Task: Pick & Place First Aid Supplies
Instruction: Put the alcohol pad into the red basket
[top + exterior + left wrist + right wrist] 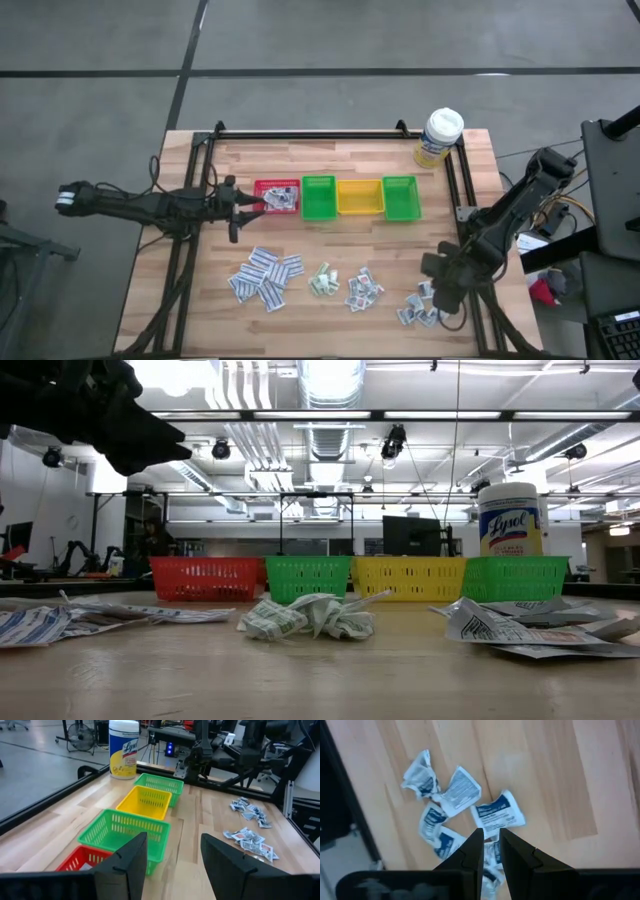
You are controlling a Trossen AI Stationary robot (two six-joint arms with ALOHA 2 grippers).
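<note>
The first aid supplies lie in loose piles on the wooden table's near half: white strip packets [265,277], green-printed ones [322,280], a third pile [363,290] and blue-printed ones [420,306] at the right. My right gripper [490,845] hangs over this last pile [455,795], pointing steeply down, its fingers a narrow gap apart with nothing between them. My left gripper [172,855] stands open and nearly level beside the red bin [277,197], which holds a few packets.
A row of bins stands across the table's middle: red, green [318,197], yellow [359,196], green [399,197]. A white-capped bottle with a yellow label [440,137] stands at the far right corner. A black frame [310,134] runs along the table's edges.
</note>
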